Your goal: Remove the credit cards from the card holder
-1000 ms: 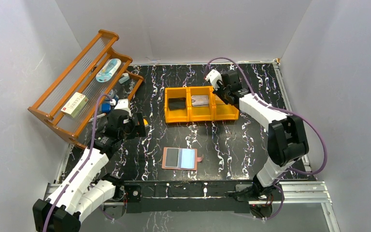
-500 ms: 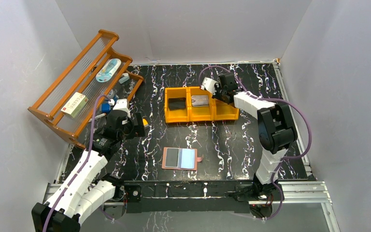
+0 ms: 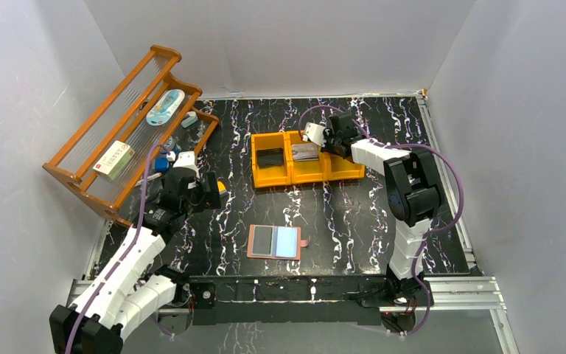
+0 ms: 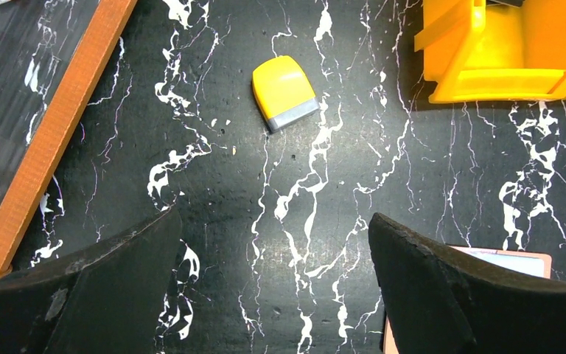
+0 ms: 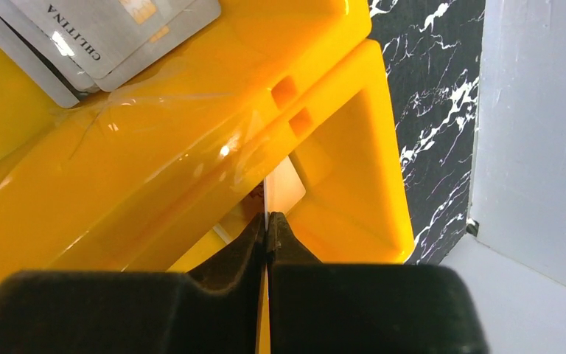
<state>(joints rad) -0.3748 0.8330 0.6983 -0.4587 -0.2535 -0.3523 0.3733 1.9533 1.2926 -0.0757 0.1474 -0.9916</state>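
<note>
Black bench (image 3: 354,214) veined in white, seen from above and enclosed by grey walls (image 3: 29,110). At its far left stands a slatted wooden rack (image 3: 103,112), tilted, with a white box (image 3: 115,159) on it. At the far centre sits an orange tray (image 3: 273,179) of three compartments in a row.

The card holder (image 3: 275,241) lies opened flat near the front edge of the bench, about centre and well apart from the tray. It is a salmon-pink rectangle with a small snap tab (image 3: 304,242) projecting from its right side. Its right half shows pale blue lining, and its left half is covered by a dark grey card (image 3: 264,239) seated in it.

The credit cards (image 3: 306,153) outside it are at the tray. A dark card (image 3: 270,157) lies in the left compartment, and a fanned stack of grey cards (image 5: 110,29) with printed lettering lies in the middle one.

The right end effector (image 5: 267,221) is clenched on a pale card (image 5: 286,188), gripped edge-on over the right compartment, close to the dividing wall. The left end effector (image 4: 273,219) is released, its fingers spread wide above bare bench near the rack, grasping nothing. Just ahead of it lies a small yellow block (image 4: 285,92) with a grey band at one end.
</note>
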